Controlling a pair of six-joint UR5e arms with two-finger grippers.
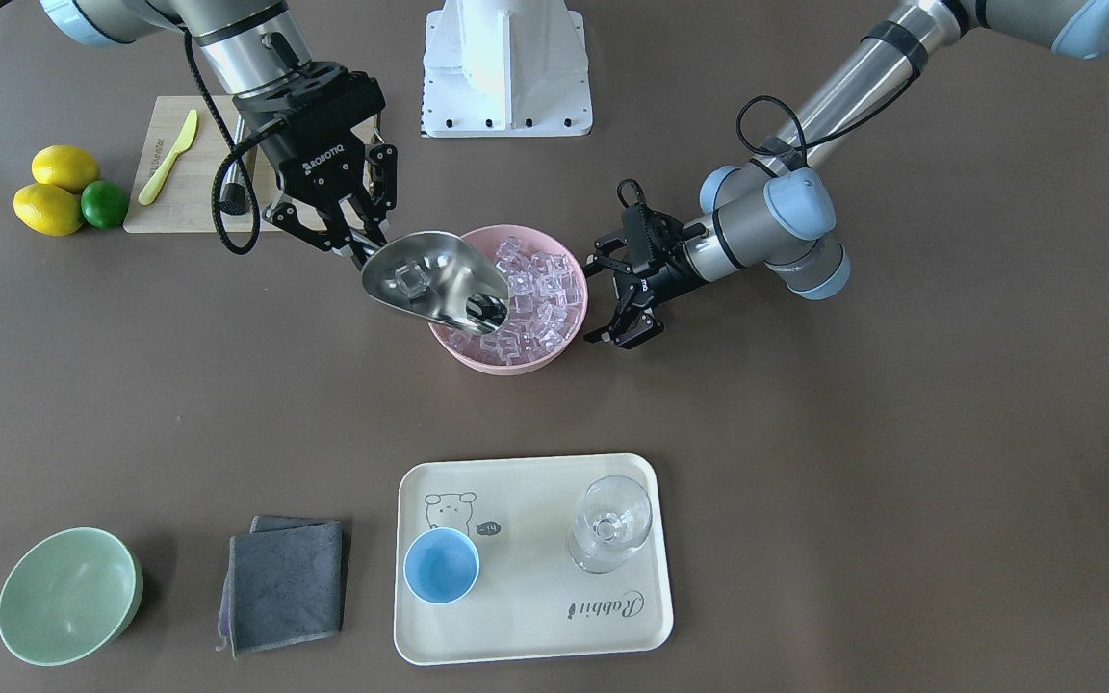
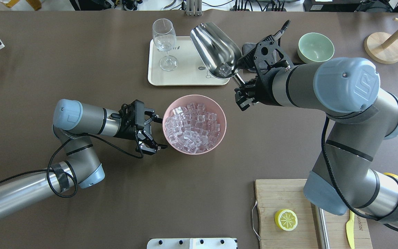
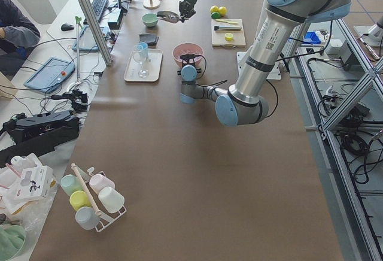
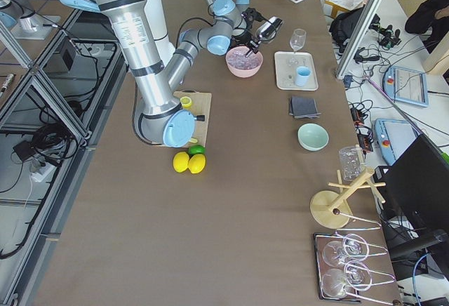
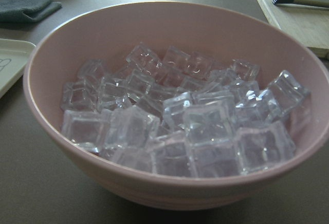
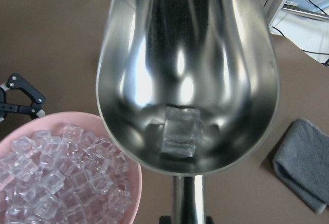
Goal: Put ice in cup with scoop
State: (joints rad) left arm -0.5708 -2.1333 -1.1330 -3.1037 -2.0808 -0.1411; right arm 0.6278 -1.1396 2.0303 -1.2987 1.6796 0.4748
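My right gripper (image 1: 354,243) is shut on the rod handle of the steel scoop (image 1: 434,274), held raised over the near rim of the pink bowl (image 1: 506,364). One ice cube (image 6: 180,130) lies in the scoop's trough (image 6: 187,54). The rest of the ice (image 2: 193,128) is heaped in the bowl, close up in the left wrist view (image 5: 180,126). My left gripper (image 2: 161,133) is open and empty, its fingers beside the bowl's other side, not touching it. The light-blue cup (image 1: 441,566) stands empty on the cream tray (image 1: 535,626); the scoop hides it in the overhead view.
A clear stemmed glass (image 1: 610,525) stands on the tray beside the cup. A folded grey cloth (image 1: 285,582) and a pale green bowl (image 1: 68,597) lie near the tray. A cutting board (image 1: 179,192) with a yellow knife, two lemons and a lime sit behind my right arm.
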